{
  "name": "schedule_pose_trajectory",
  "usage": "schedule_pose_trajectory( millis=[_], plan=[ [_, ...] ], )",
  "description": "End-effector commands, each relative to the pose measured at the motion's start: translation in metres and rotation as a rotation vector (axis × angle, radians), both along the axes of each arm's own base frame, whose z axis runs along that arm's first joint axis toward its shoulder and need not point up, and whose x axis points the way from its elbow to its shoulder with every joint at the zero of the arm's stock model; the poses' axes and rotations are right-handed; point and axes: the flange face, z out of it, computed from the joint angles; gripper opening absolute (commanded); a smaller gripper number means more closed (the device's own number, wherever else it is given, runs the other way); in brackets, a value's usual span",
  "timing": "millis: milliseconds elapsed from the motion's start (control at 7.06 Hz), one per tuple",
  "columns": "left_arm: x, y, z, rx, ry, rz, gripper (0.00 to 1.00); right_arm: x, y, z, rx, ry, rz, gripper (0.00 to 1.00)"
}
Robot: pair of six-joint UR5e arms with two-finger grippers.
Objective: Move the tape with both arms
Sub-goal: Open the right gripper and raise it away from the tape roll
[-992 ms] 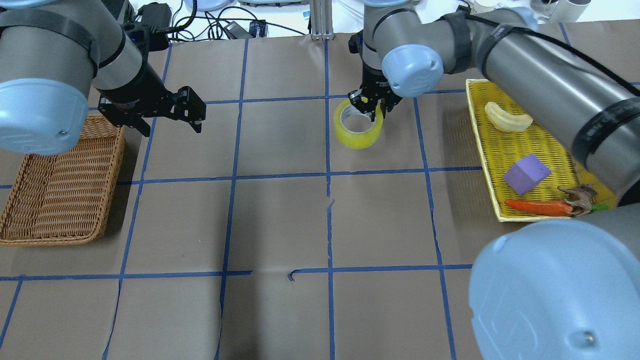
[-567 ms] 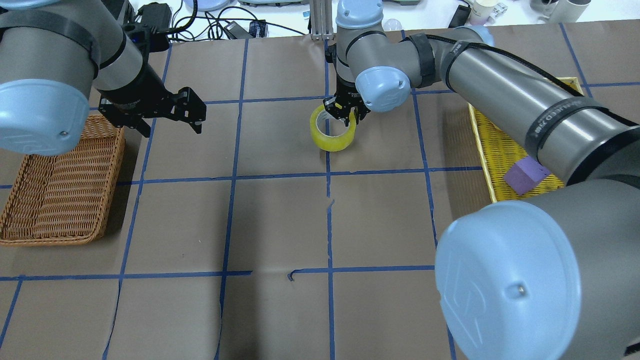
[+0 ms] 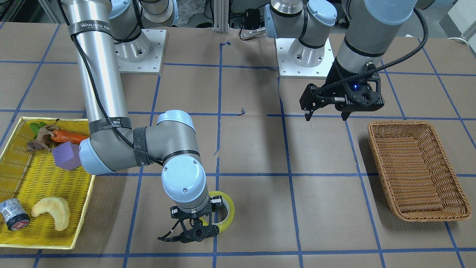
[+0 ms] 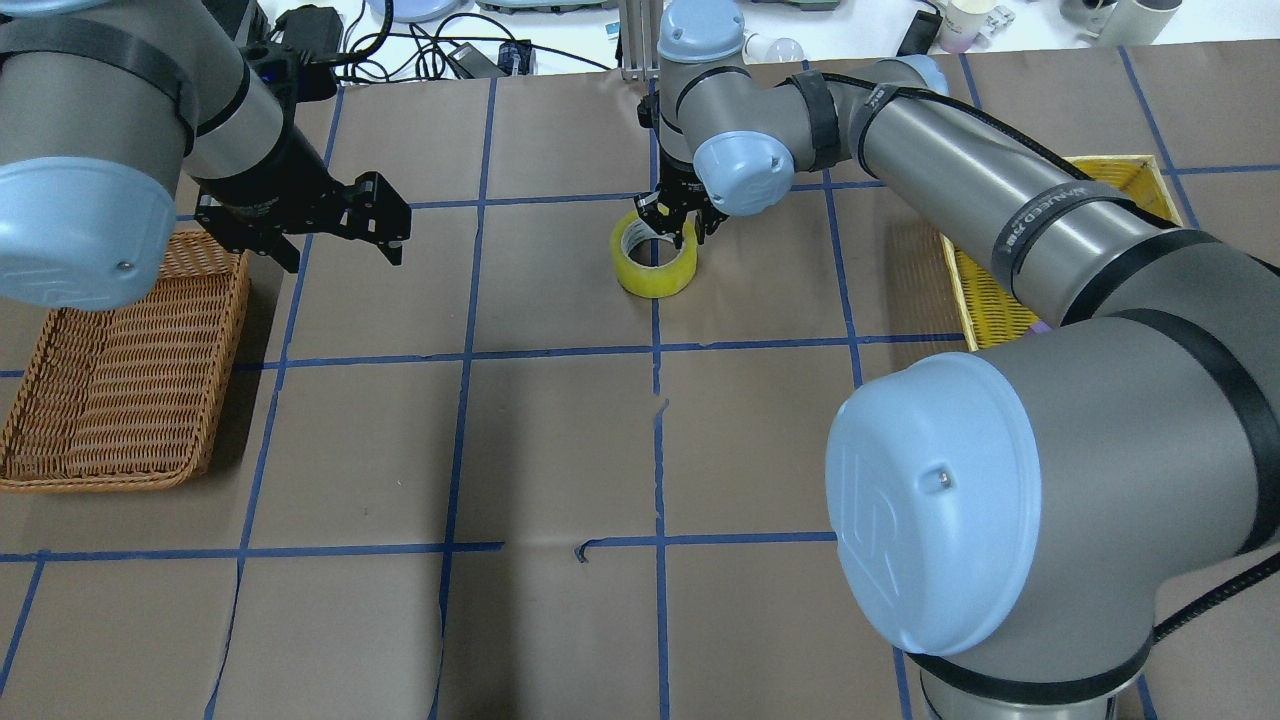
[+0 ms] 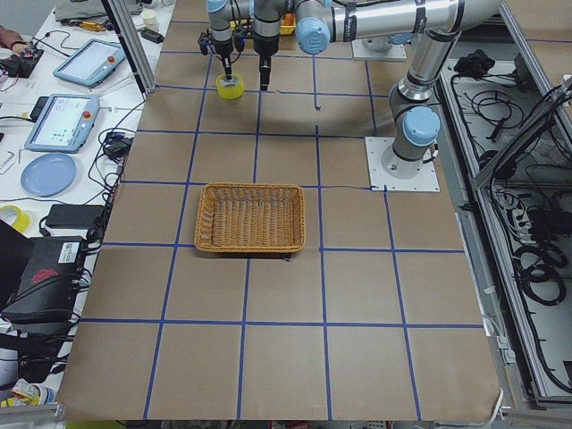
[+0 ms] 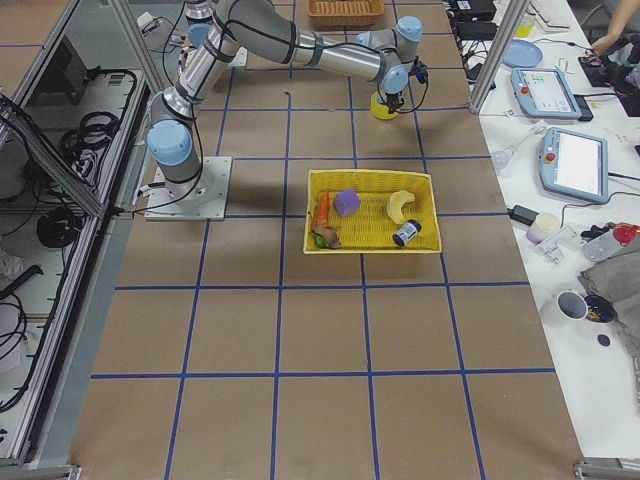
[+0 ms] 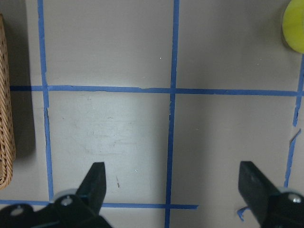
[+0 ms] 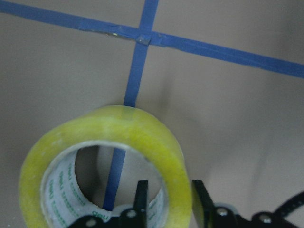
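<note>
Fingers of right gripper [image 8: 170, 202] pinched across one wall of tape [image 8: 118, 133], one inside the core, one outside on the yellow: a narrow grip, now opening. Left gripper [image 4: 345, 258] spread wide, holding nothing, hanging beside basket [image 4: 225, 330], well apart from tape.

Tape over a blue grid line near mid-table, between tray [image 3: 22, 178] and basket, on the side far from the arm bases. Cannot tell whether its lower edge touches the paper.

Likely step: letting the roll go on the table, for left to take. To do it well:
- Open the fingers steadily, since a one-wall pinch lets a roll pivot.
- Withdraw straight and slow, with no wrist jerks.
- Bring left in open, straddle a free wall, and close fully once right is clear.
- Leave the roll flat within left's reach and back straight up out of the core.
- Avoid crowding both pairs of fingers onto one arc.

Writing: "WANJEED" in white on a black strap [image 3: 91, 26] round the right arm, and again in the overhead view. Green print inside the core, too skewed to read. Raised logo on cap [image 4: 930, 520], seemingly "UR". Label on can [image 3: 13, 216] in tray too small to read.
</note>
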Motion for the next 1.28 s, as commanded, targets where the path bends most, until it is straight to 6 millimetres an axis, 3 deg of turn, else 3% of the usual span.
schedule_pose_trajectory(
  millis=[0, 142, 425, 709, 850, 992, 1134],
  plan=[
    [0.0, 0.0, 0.001, -0.002, -0.001, 0.0, 1.0, 0.002, 0.001, 0.014, -0.007, -0.036, -0.021, 0.92],
    [0.0, 0.0, 0.002, -0.004, 0.001, 0.0, 1.0, -0.001, 0.01, 0.062, -0.04, -0.04, -0.021, 1.0],
    [0.0, 0.0, -0.001, 0.001, 0.0, 0.002, 1.0, -0.031, 0.043, 0.143, -0.031, 0.036, -0.018, 1.0],
    [0.004, -0.001, -0.001, 0.003, -0.012, 0.006, 1.0, -0.128, 0.073, 0.234, 0.011, 0.032, -0.074, 1.0],
    [0.011, -0.005, 0.003, -0.002, -0.019, 0.02, 1.0, -0.158, 0.111, 0.268, 0.007, 0.031, -0.112, 1.0],
    [0.018, -0.018, -0.013, 0.011, -0.014, 0.047, 1.0, -0.164, 0.156, 0.285, -0.019, 0.029, -0.122, 1.0],
    [0.016, -0.045, -0.032, -0.069, -0.003, 0.048, 1.0, -0.163, 0.188, 0.287, -0.027, 0.023, -0.131, 1.0]
  ],
)
